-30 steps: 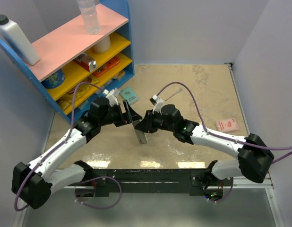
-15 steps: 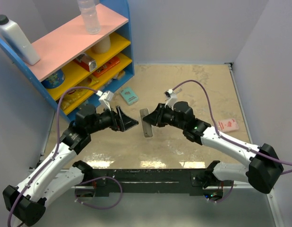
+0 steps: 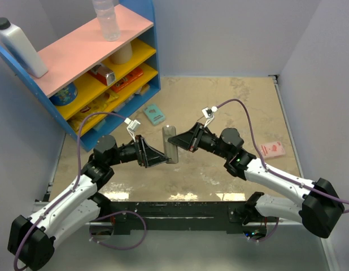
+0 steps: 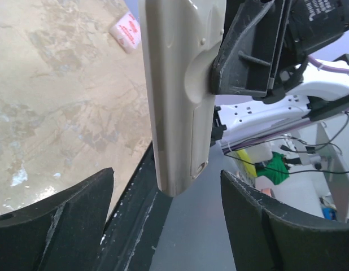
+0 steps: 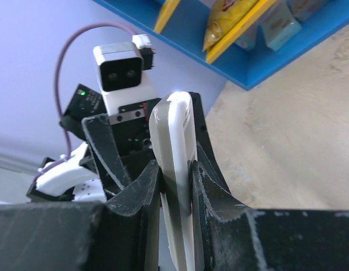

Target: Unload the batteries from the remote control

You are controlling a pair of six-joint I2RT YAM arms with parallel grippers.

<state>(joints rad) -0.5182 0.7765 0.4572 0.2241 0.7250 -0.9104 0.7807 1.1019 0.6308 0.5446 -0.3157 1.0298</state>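
Left claw (image 3: pixel 158 153) now gapes beside remote control (image 3: pixel 171 149) in right claw (image 3: pixel 177 141).

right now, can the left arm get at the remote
Probably yes: the left gripper is open and facing the remote control, which the right gripper holds up in the air, with nothing between them.

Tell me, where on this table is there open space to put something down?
The widest bare patch of table lies between the teal box and the right wall, beyond the pink packet. A narrower strip runs along the black rail. The middle is crowded: the left end effector and right end effector meet at the remote control.
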